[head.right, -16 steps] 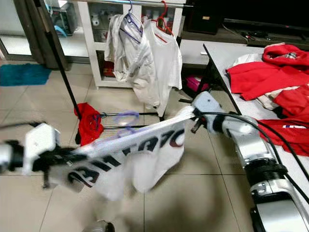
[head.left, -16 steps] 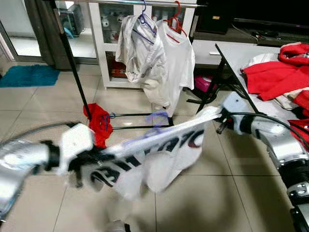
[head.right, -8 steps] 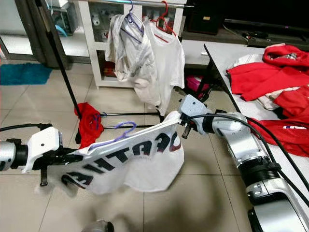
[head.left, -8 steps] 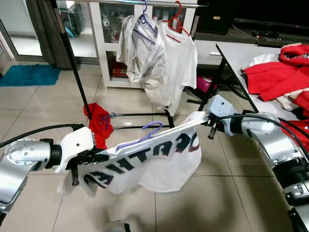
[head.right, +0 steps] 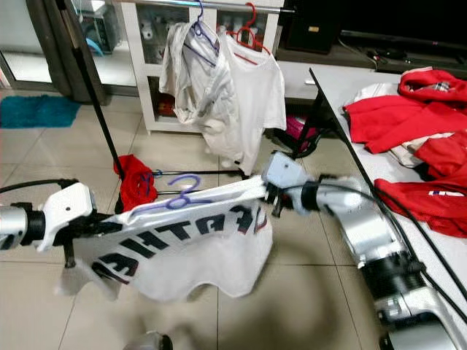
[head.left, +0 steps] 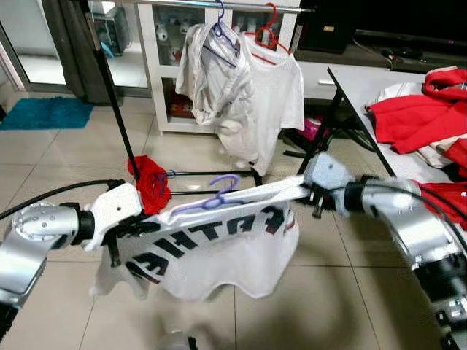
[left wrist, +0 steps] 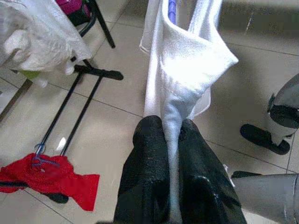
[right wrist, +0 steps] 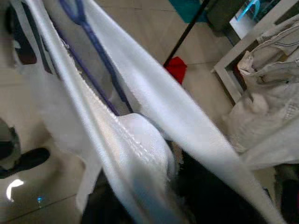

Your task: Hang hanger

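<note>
Left gripper (left wrist: 170, 135): both black fingers are pressed together on a fold of the white T-shirt with dark lettering (head.left: 211, 244), at its shoulder end. Left silver arm reaches inward from the robot's left, forearm roughly level above the tiled floor (head.left: 58, 153).

Right gripper (head.left: 310, 193): it meets the shirt's opposite shoulder, where the cloth is drawn taut; whether its fingers are clamped cannot be told, as cloth covers them in the wrist view and the head views are blurred. Right arm is bent at the elbow, forearm pointing inward.

The shirt is stretched between the two grippers, its body sagging below. The purple plastic hanger (head.left: 211, 200) sits inside the neckline, hook standing above the collar, near the middle of the span.

Beyond: a black-framed clothes rack (head.left: 109, 87) with a silver top rail carries a crumpled pale garment on a purple hanger (head.left: 211, 69) and a white T-shirt on a red hanger (head.left: 273, 95). A red cloth (head.left: 149, 182) lies on the rack's lower bars. Red garments (head.left: 412, 117) are heaped on a grey table (head.left: 357, 84) to the robot's right.
</note>
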{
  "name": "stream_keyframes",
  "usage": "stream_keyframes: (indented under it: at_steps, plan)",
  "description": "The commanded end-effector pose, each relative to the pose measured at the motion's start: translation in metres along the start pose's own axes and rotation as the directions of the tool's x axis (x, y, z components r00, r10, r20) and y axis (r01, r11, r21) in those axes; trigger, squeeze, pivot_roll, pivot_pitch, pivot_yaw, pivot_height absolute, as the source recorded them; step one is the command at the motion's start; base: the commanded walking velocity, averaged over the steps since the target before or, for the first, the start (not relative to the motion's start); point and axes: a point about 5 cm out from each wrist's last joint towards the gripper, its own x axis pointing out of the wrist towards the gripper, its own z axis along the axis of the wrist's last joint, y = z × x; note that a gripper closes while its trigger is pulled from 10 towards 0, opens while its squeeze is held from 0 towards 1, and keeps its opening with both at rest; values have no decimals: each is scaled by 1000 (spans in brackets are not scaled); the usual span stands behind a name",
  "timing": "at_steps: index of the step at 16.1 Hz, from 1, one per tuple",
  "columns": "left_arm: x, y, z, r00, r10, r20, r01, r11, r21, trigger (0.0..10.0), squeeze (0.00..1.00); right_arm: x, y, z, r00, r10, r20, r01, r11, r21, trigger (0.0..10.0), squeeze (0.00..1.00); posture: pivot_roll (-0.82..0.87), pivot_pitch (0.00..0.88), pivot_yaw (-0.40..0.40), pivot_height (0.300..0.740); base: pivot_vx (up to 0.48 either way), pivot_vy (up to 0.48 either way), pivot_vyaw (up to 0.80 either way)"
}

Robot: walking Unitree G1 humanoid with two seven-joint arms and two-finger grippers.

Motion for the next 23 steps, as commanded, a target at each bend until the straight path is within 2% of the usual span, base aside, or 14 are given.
stream_keyframes:
  at_steps: [1,3,7,10,11,12,13,16,18,20,21,22,23]
  plan:
    - [-2,9,3,999,37,1,-37,999,21,0,0,-6,5,-2,1000,3,-24,-3,1000,-7,10000,1000,-30,0,-66,740,0,0,0]
    - [-1,13,5,999,43,10,-44,999,29,0,0,-3,16,-2,999,23,-23,-24,1000,-5,10000,1000,-31,0,-64,740,0,0,0]
    - [9,28,10,996,94,6,-94,994,57,0,0,13,44,17,996,71,49,-72,997,14,10000,1000,-32,0,-54,740,0,0,0]
    - [10,41,15,989,144,22,-145,984,99,0,0,14,53,16,995,91,44,-92,996,13,10000,1000,-35,0,-45,740,0,0,0]
    - [9,42,18,990,135,48,-140,984,113,0,0,13,51,14,997,72,34,-73,997,12,10000,1000,-35,0,-42,740,0,0,0]
    - [7,44,21,988,127,91,-138,982,130,0,0,9,43,16,999,11,44,-12,1000,21,10000,1000,-37,0,-36,740,0,0,0]
    - [2,45,25,978,116,172,-139,982,131,0,0,1,22,20,990,-110,88,105,993,50,10000,1000,-39,0,-33,740,0,0,0]
    - [-4,39,20,974,53,221,-91,982,167,0,0,-17,-7,30,958,-218,187,199,973,114,10000,1000,-37,0,-41,740,0,0,0]
    - [-8,34,18,958,31,284,-72,988,135,0,0,-32,-18,40,951,-172,256,146,982,119,10000,1000,-36,0,-46,740,0,0,0]
    - [-10,33,17,952,26,306,-65,991,120,0,0,-37,-20,43,953,-149,265,123,986,111,10000,1000,-36,0,-46,740,0,0,0]
    - [-12,32,18,937,28,349,-65,994,93,0,0,-41,-23,43,964,-113,239,96,992,83,10000,1000,-32,0,-55,740,0,0,0]
    - [-14,32,19,928,42,371,-70,996,62,0,0,-41,-27,35,981,-132,142,119,988,96,10000,114,-32,0,-55,740,0,0,0]
    - [-16,34,18,925,73,372,-93,995,36,0,0,-38,-27,30,978,-186,93,169,971,169,10000,0,-25,0,-60,740,0,0,0]
